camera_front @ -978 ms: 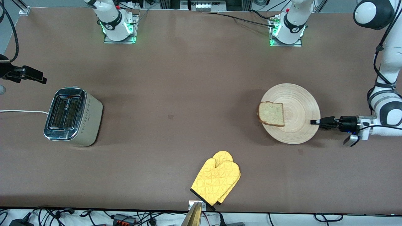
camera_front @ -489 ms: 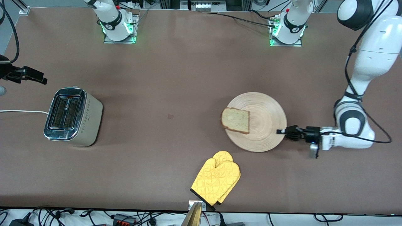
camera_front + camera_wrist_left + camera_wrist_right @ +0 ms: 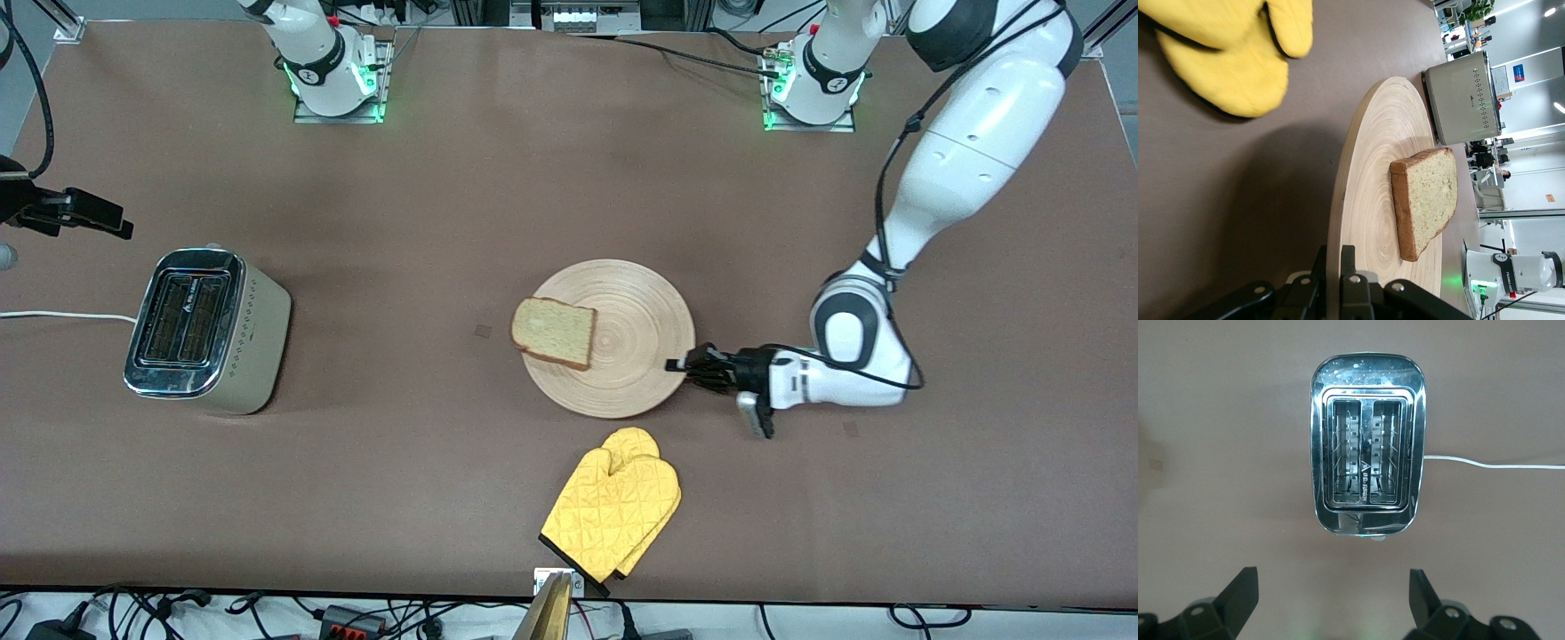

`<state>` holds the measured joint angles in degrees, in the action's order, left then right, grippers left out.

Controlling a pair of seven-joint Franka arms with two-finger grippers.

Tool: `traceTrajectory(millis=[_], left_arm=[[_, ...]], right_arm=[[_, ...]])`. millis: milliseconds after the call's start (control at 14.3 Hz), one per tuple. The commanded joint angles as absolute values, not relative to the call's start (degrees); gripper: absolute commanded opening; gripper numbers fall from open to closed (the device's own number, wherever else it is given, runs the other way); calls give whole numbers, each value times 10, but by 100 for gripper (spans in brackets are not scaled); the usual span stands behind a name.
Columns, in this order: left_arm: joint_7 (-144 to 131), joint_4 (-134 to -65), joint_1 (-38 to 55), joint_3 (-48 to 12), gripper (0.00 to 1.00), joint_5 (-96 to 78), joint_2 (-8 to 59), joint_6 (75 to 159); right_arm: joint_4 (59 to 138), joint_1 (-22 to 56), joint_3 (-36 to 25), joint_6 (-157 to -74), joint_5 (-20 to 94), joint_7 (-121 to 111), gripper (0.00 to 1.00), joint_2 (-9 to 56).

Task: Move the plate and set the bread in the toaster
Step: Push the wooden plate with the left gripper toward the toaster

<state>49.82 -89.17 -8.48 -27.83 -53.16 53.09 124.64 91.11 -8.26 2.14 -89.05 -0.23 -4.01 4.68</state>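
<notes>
The pale wooden plate [image 3: 642, 311] is held up above the middle of the table with the bread [image 3: 553, 332] slice flat on it, at the side toward the toaster. My left gripper [image 3: 678, 364] is shut on the plate's rim at the edge toward the left arm's end. In the left wrist view its fingers [image 3: 1350, 257] pinch the plate [image 3: 1371, 173] edge, with the bread [image 3: 1426, 200] just past them. The toaster [image 3: 206, 331] stands toward the right arm's end, slots up and empty. My right gripper [image 3: 1333, 572] hangs open above the toaster [image 3: 1368, 477], holding nothing.
A yellow oven mitt [image 3: 613, 502] lies near the table's front edge, nearer the camera than the plate, and shows in the left wrist view as the mitt [image 3: 1238, 60]. The toaster's white cord [image 3: 62, 315] runs off the table's end. Both arm bases stand along the top edge.
My left gripper has carried the plate, bread still on it, from the left arm's end toward the middle of the table. The right gripper has stayed over the toaster.
</notes>
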Motion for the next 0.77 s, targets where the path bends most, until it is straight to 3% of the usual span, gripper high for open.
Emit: traceTrajectory(millis=[0,489,559,628,698], left_arm=[[505,-897,-58,-284,1,-613,539,1257],[521,-911,-14,-284,0,-642,554,1343],[521,-918,-14,-284,6,-649,554,1343],[523,-921,-14,-284,45,-658,554,1345],[536,-921,-15,-283,99,-658,554,1346]], right_arm=[[904,-87,24,-889,-1,-38,100,48],[904,-87,23,-889,-1,-38,100,48],[904,-87,23,-889,0,-38,100,48],[904,-87,23,-889,0,-38,100,48],[904,-87,23,-889,0,-38,100,48]])
